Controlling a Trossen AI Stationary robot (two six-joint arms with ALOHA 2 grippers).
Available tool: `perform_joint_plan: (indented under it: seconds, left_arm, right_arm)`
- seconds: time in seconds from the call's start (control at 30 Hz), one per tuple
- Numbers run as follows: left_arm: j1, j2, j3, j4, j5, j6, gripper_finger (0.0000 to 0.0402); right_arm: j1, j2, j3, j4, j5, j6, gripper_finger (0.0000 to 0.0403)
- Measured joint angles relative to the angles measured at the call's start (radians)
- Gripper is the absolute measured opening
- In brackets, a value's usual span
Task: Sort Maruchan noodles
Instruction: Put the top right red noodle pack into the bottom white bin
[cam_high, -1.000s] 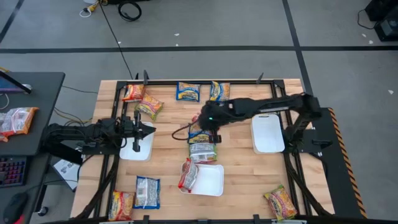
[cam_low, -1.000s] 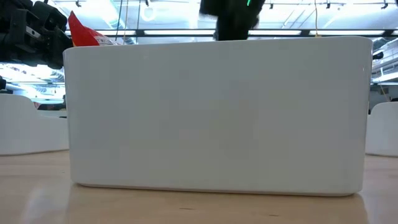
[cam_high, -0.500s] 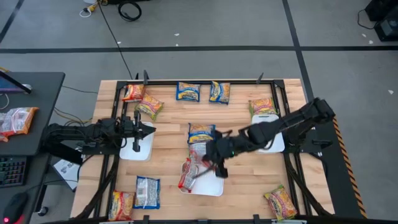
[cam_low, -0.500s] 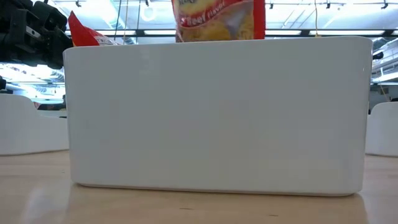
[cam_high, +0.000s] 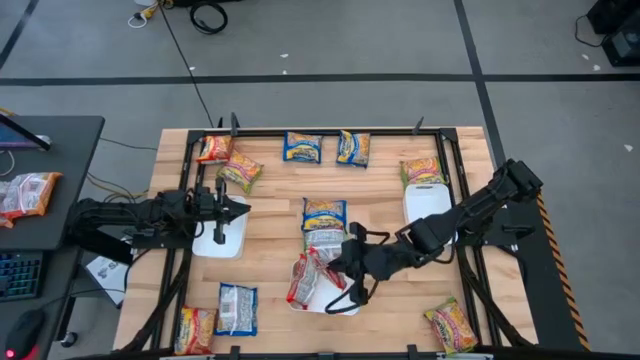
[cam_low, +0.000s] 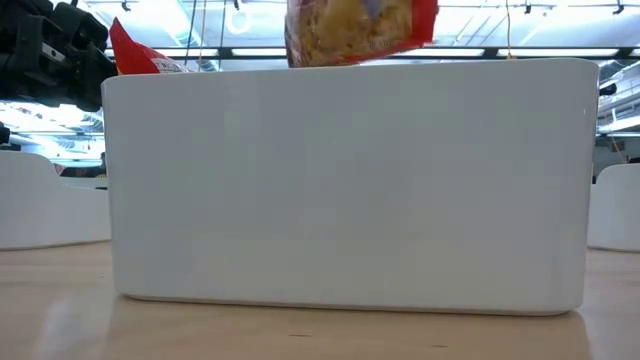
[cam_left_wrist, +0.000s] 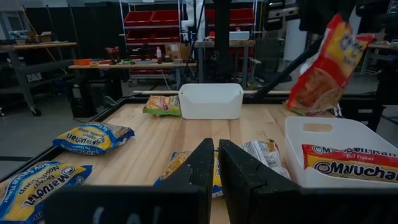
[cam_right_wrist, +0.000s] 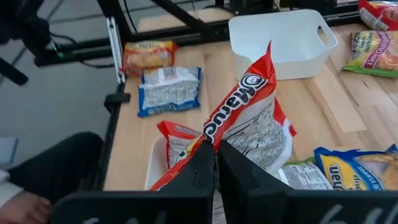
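Note:
My right gripper (cam_high: 347, 276) is shut on a red-and-silver Maruchan packet (cam_right_wrist: 245, 121) above the near white tray (cam_high: 345, 303). The left wrist view shows that packet (cam_left_wrist: 326, 65) in the air, and the low view shows it (cam_low: 360, 28) above the tray's wall. Another red packet (cam_high: 300, 283) leans on the tray's left rim. A blue-and-yellow packet (cam_high: 323, 212) and a silvery one (cam_high: 322, 241) lie flat at the table's centre. My left gripper (cam_left_wrist: 216, 163) is shut and waits over the left tray (cam_high: 220, 240). My right gripper pinches the red-and-silver packet by one red edge (cam_right_wrist: 211, 134) between its two fingers. The packet is lifted clear over the near tray and hangs tilted below the fingers (cam_left_wrist: 339, 22), which come at it from above.
More packets lie around the table: two blue ones (cam_high: 302, 147) at the far edge, red and yellow ones (cam_high: 215, 148) far left, one (cam_high: 422, 170) by the right tray (cam_high: 430, 215), and others (cam_high: 237, 308) along the near edge (cam_high: 450, 325). A black frame rims the table.
My right gripper has moved from the packets at the table's centre toward the near edge, carrying the red-and-silver packet lifted clear, and now hangs over the near tray. The packet stood upright half a second ago and is now tilted.

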Motion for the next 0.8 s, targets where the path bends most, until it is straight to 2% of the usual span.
perform_joint_plan:
  seconds: [0.17, 0.47, 0.8]
  left_arm:
    - [0.000, 0.000, 0.000, 0.000, 0.000, 0.000, 0.0032]
    - [0.000, 0.000, 0.000, 0.000, 0.000, 0.000, 0.0032]
    - [0.000, 0.000, 0.000, 0.000, 0.000, 0.000, 0.0032]
  right_arm:
    - [0.029, 0.000, 0.000, 0.032, 0.038, 0.046, 0.0012]
    - [0.118, 0.000, 0.000, 0.122, 0.215, 0.040, 0.0012]
    - [0.176, 0.000, 0.000, 0.197, 0.232, 0.141, 0.0012]
